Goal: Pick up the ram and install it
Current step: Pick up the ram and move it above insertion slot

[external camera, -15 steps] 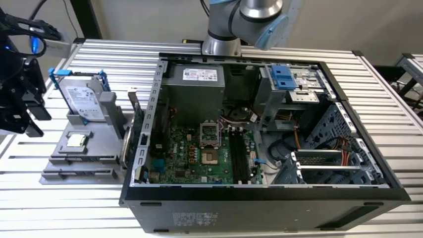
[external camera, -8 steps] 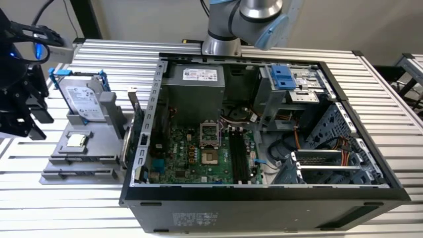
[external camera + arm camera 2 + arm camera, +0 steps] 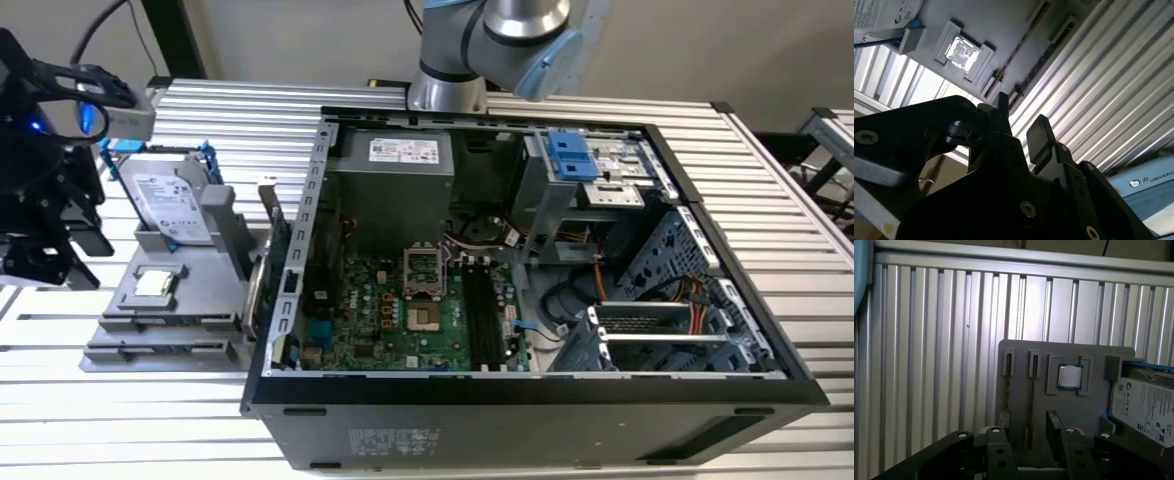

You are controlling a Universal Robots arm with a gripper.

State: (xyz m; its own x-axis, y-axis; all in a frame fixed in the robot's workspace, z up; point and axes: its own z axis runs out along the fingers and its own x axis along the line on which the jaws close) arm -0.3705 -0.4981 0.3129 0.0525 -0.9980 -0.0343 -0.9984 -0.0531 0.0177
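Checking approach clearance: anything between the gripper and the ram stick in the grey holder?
Nothing visible. The open black gripper hangs over the long thin dark ram stick, standing on edge in a slot of the grey holder plate.

A: Setting?

B: Robotics lab, bench cell for computer assembly. Slatted aluminium table (image 3: 747, 180), with a robot arm (image 3: 514, 40) standing at its far edge.

A: Evidence for assembly work?

B: A desktop computer case (image 3: 534, 395) lies on its side, panel off, motherboard (image 3: 387, 300) exposed. At the exterior view's left, beside the case, a grey fixture block (image 3: 160, 310) holds a hard drive (image 3: 171, 205) and a processor chip (image 3: 155, 283), each in its own fitted seat.
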